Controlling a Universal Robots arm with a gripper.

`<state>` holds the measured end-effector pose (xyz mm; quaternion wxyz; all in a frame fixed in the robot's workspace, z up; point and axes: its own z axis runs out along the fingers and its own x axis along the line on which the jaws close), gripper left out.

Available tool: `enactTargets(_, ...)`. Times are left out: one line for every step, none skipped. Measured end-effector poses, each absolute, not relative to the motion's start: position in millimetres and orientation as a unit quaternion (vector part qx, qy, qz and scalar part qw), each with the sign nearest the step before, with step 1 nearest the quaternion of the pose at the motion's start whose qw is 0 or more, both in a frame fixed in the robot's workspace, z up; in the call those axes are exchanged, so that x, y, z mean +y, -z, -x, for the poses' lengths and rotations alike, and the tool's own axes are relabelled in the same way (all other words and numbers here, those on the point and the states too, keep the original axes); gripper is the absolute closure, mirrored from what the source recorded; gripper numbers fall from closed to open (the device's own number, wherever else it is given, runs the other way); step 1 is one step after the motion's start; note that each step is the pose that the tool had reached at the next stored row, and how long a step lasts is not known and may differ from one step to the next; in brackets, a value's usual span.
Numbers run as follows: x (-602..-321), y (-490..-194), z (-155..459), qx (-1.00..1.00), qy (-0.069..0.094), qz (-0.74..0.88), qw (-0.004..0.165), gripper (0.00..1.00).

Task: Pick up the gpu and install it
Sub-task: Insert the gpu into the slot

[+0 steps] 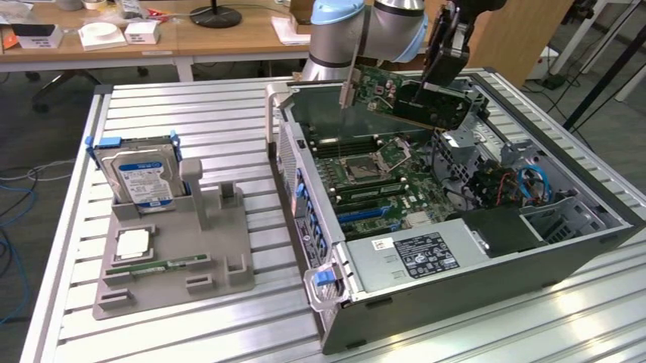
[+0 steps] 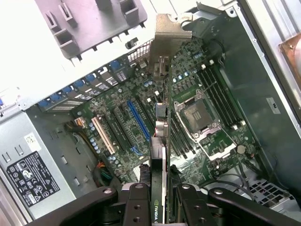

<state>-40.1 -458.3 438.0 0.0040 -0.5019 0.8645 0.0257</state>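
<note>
1. On the exterior view's left, a grey tray (image 1: 217, 249) is sitting on the slatted table (image 1: 202, 113). A hard drive (image 1: 141, 178) is standing upright in it, and a memory stick (image 1: 156, 265) is lying along its near edge. Nothing is touching either of them.
2. Moving toward the middle, the computer case (image 1: 485, 291) is lying on its side with the panel off. The motherboard (image 1: 379, 189) is facing up, and the power supply box (image 1: 424, 253) is sitting at the near end.
3. Over the far end of the case, the gpu (image 1: 389, 91) is hanging in the air, tilted and clear of the board. Its silver bracket is pointing to the exterior view's left and its black cooler to the right.
4. The gripper (image 1: 436, 76) is clamping the card from above. In the wrist view the fingers (image 2: 136, 202) are pressing on both faces of the gpu (image 2: 161, 141), which is seen edge-on. The jaws are closed on it.
5. The pick-up looks finished. The arm is now lining the card up over the board, and it is not yet seated.
6. As a judgement, seating calls for taking out the tilt and setting the card's bottom edge parallel to and directly over the blue slot (image 2: 138, 120). The bracket should face the rear wall, and the card should go straight down with a firm press.
</note>
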Motion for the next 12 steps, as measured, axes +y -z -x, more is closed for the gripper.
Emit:
enactTargets(-458.3, -438.0, 40.1, 0.863, -0.026, 0.504, 0.004, 0.74)
enactTargets(-458.3, -438.0, 40.1, 0.862, -0.026, 0.505, 0.004, 0.74)
enactTargets(-458.3, -438.0, 40.1, 0.861, -0.026, 0.507, 0.004, 0.74)
enactTargets(-458.3, -438.0, 40.1, 0.860, -0.026, 0.509, 0.004, 0.74)
enactTargets(-458.3, -438.0, 40.1, 0.859, -0.026, 0.511, 0.004, 0.74)
enactTargets(-458.3, -438.0, 40.1, 0.858, -0.026, 0.512, 0.004, 0.74)
enactTargets(-458.3, -438.0, 40.1, 0.858, -0.026, 0.514, 0.004, 0.74)
enactTargets(-458.3, -438.0, 40.1, 0.857, -0.026, 0.515, 0.004, 0.74)
enactTargets(-458.3, -438.0, 40.1, 0.856, -0.026, 0.517, 0.003, 0.74)
enactTargets(-458.3, -438.0, 40.1, 0.855, -0.025, 0.518, 0.003, 0.74)
enactTargets(-458.3, -438.0, 40.1, 0.854, -0.025, 0.520, 0.003, 0.74)
enactTargets(-458.3, -438.0, 40.1, 0.853, -0.025, 0.522, 0.003, 0.74)
